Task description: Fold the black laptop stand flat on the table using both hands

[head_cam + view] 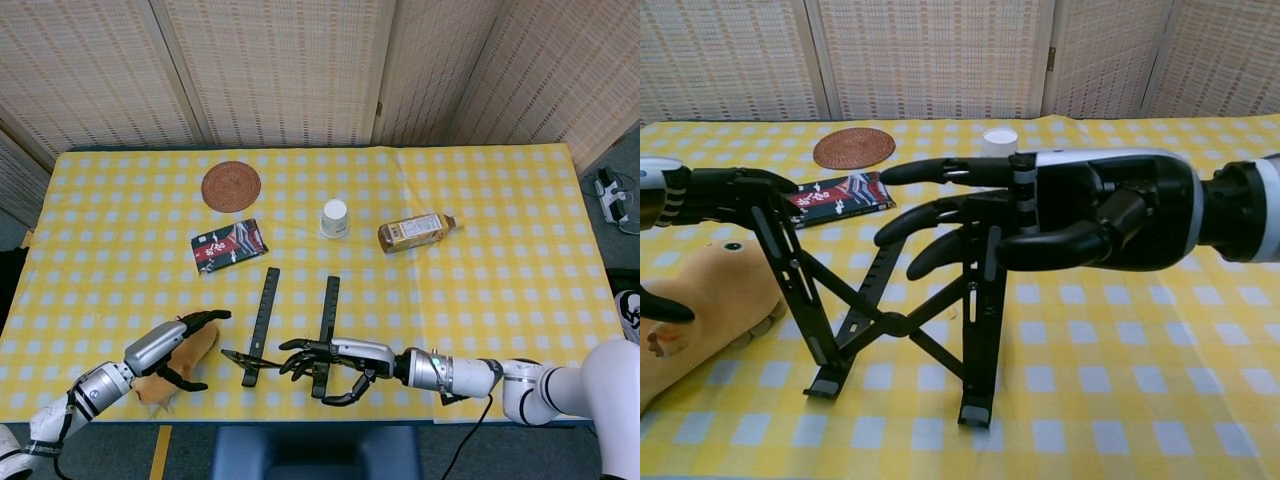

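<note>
toy [185, 350], a tan plush [695, 300], lies at the near left edge of the table [500, 270], and the left hand [178, 340] hangs over it with fingers spread and holding nothing. in the chest view those fingertips [765, 182] reach to the top of the stand's left rail; whether they touch it i cannot tell.

stand [290, 335], black, sits near the front edge at the middle of the table, just right of the toy. in the chest view it is upright on its two feet, its crossed struts [890, 320] meeting at a centre pivot, the left rail leaning outward and the right rail close to vertical.

right hand [335, 357] comes in from the right and lies against the right rail. its fingers [940, 215] are loosely apart and extend leftward past the top of that rail, with the thumb curled lower on the near side; in the chest view [1080, 225] the hand covers the rail's upper end, so i cannot tell whether it grips the rail or only rests on it.

further back stand a dark packet [229, 245], a round woven coaster [231, 186], a white cup [335, 218] and, right of it, a bottle [415, 232] on its side.
</note>
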Motion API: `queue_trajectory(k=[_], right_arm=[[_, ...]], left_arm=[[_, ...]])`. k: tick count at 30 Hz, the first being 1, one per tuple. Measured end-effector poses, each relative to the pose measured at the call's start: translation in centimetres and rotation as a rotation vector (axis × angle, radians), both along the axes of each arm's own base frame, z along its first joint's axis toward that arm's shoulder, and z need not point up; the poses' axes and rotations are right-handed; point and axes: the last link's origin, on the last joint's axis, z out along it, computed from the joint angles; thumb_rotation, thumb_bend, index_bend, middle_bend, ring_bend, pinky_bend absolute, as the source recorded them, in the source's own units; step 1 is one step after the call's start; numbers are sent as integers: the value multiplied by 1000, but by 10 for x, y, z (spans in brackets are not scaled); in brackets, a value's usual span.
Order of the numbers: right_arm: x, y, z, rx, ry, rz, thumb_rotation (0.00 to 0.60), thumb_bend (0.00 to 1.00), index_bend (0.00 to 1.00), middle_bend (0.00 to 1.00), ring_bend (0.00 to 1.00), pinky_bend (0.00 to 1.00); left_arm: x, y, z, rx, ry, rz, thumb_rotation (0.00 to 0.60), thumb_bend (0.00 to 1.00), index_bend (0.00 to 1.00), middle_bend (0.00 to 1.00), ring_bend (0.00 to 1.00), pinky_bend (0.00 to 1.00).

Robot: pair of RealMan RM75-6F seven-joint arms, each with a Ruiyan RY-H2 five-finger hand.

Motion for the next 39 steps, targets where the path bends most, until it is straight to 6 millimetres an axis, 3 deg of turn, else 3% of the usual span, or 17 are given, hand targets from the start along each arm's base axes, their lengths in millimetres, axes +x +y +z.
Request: queue_trajectory(k=[12, 19, 26, 39], right_arm=[[-1, 7, 2, 8, 6, 5, 600, 403, 55, 206, 223, 25], [-3, 7, 1, 15, 7, -1, 600, 403, 56, 206, 223, 25], [-5, 5, 1, 11, 8, -13, 600, 403, 56, 206, 222, 25], [-9, 2, 0, 6, 5, -31, 600, 404, 55, 206, 222, 25]], left_arm=[[0, -8, -24, 50, 108, -55, 600, 162, 263, 266, 219, 186], [5, -13, -48, 83, 144, -95, 600, 242, 384, 342, 250, 186], [6, -12, -62, 159, 215, -148, 600, 277, 455, 344, 244, 180], [9, -10, -75, 204, 194, -129, 600, 345, 517, 344, 227, 174]])
